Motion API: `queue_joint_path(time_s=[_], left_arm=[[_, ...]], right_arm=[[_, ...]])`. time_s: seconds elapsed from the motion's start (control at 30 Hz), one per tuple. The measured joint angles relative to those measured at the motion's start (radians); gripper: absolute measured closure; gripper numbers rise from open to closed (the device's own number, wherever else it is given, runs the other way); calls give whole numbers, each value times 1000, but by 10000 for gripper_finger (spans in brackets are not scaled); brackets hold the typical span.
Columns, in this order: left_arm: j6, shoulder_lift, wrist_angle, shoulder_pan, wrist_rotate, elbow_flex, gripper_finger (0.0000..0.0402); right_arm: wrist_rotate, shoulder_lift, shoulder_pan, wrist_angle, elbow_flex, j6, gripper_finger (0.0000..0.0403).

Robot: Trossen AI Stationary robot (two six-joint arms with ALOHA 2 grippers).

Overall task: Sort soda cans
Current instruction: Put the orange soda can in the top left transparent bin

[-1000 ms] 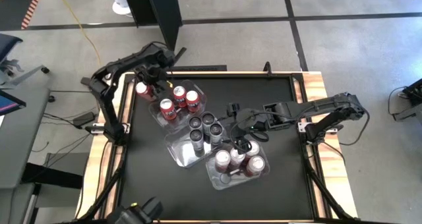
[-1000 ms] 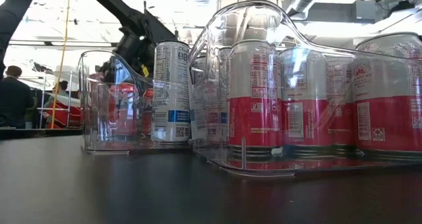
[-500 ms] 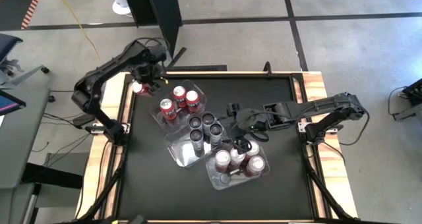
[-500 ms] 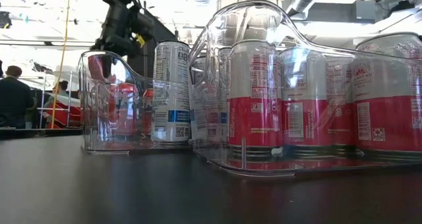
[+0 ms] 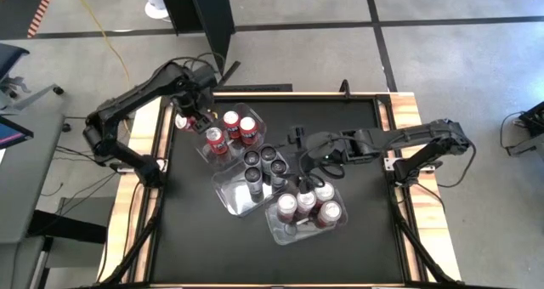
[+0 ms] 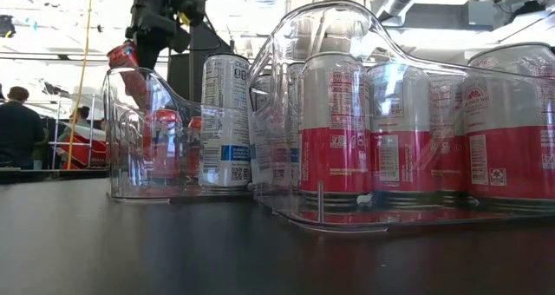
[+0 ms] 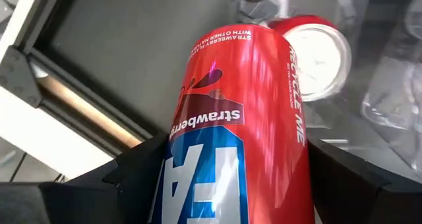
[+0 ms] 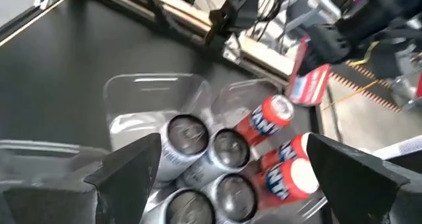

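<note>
In the left wrist view the strawberry soda can runs off the frame's edge — its base is unseen. In the low view, tub walls smear the red cans behind — labels unreadable.

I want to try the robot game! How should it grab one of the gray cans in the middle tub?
Come straight down from above and pinch the gray can around its round sides, near the top. It stands upright, and the tub walls and neighbouring cans probably block a sideways claw.

high: overhead, straight down, whole table | low: tabletop level, close behind clear tubs | wrists: near, both sharing red strawberry can
</note>
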Motion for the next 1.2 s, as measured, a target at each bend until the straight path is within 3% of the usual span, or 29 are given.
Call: queue_joint_path(time_s=[0.2,0.37,0.8,1.0,1.2], left_arm=[[-34,-44,1,-80,23,0,98],[-43,-76,1,-153,57,0,98],[-32,-96,1,-266,122,61,98],[-69,-95,1,-268,182,110,98],[-160,-94,1,-268,199,117,98]], right_arm=[[-2,20,-26,100,0,-76,6],[-8,110,-71,206,-2,-109,6],[-8,392,-148,749,11,-120,6],[29,523,-134,780,146,-173,3],[102,626,-127,661,334,-183,3]])
